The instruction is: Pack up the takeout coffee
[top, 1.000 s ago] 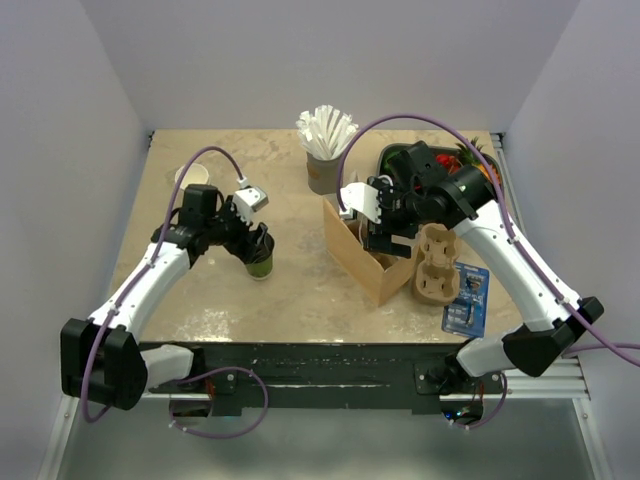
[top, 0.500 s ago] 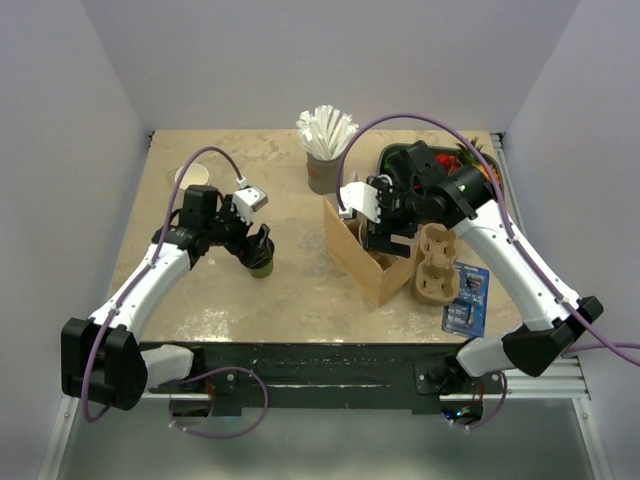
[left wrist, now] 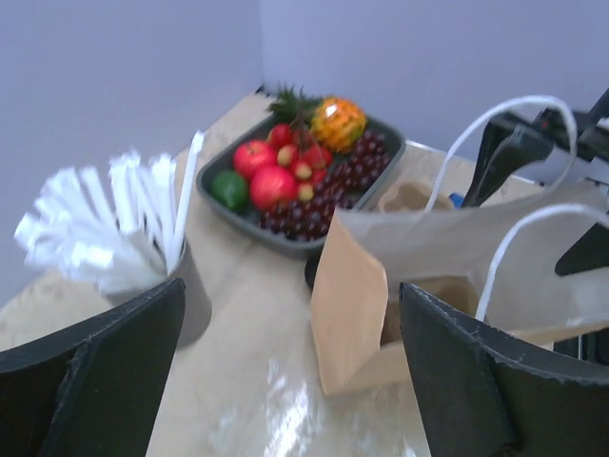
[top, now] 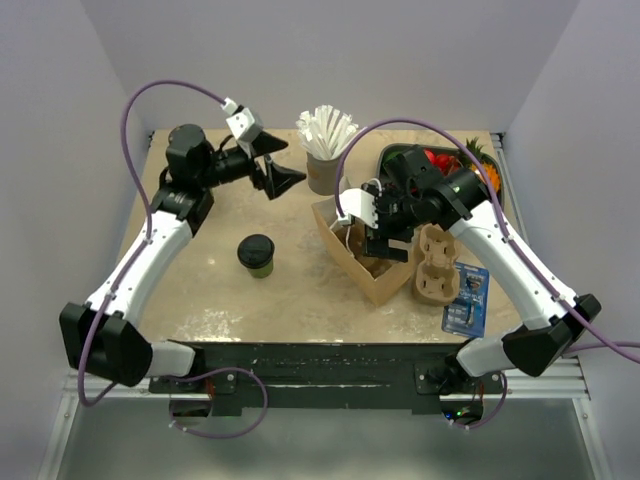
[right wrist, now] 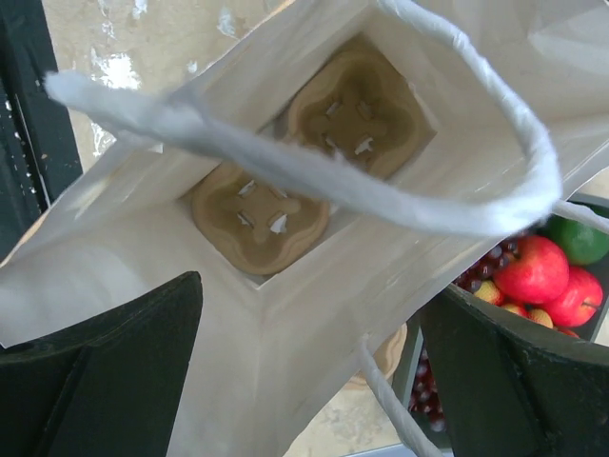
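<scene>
- Top view, surface and room: beige marbled tabletop (top: pixel 200 300), glossy toward the near edge, with pale lilac walls (top: pixel 100 80) on three sides.
- takeout coffee (top: pixel 256 254): upright on open tabletop left of centre. Its round black lid faces up over a green paper wall. It stands well apart from both hands and from the paper bag (top: pixel 350 262).
- left hand (top: pixel 287 162): raised near the back, fingers spread wide with nothing between them, near the grey cup of white straws (top: pixel 325 150).
- right hand (top: pixel 388 240): over the brown bag's mouth, fingers apart, hiding much of the opening. Whether it touches the bag cannot be told.
- Right of the bag: spare cup carrier (top: pixel 436 265) of moulded pulp, and a blue packet (top: pixel 467 300) with print too small to read. The dark fruit tray (top: pixel 390 152) is partly hidden by the right arm.
- Left wrist view: blurred. It shows straws, the tray of red, green and dark round fruit, and the creased bag with white cord handles (left wrist: pixel 495 276). Black fingers sit in both lower corners.
- Right wrist view: looks down into the bag, with pale creased walls. A bagged cup carrier (right wrist: pixel 357 109) lies at the bottom with two star-slit wells. A handle loops across, and the fingers are cut off by the frame.
</scene>
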